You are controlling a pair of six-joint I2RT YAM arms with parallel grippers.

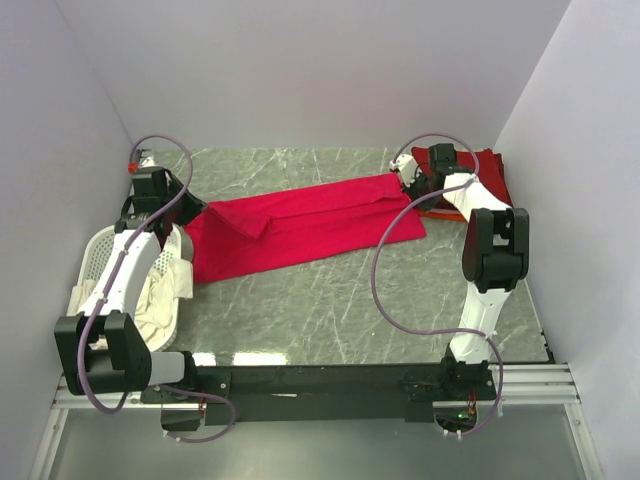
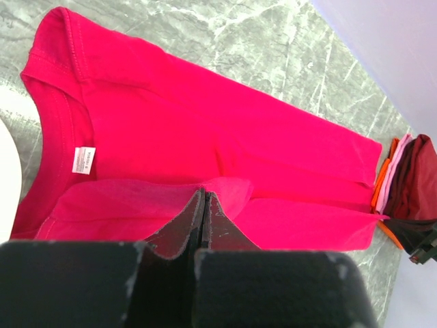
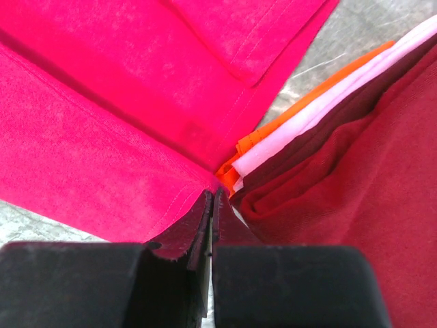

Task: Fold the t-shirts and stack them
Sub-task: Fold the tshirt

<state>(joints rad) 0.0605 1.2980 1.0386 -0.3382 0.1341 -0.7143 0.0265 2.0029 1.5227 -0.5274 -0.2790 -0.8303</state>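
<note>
the grey-green marbled desk (image 1: 330, 310) carries a crimson t-shirt (image 1: 300, 225) laid as a long band across its middle. a stack of folded t-shirts (image 1: 492, 178), maroon on top, sits in the far right corner, just beside the band's end. a white slotted laundry basket (image 1: 95, 255) stands at the left edge.

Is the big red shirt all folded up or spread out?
Partly folded: the red shirt lies stretched long across the table, one edge flapped over itself.

Matt crimson cloth t-shirt (image 1: 300, 225) lies on smooth, glossy marbled tabletop (image 1: 330, 310).
</note>
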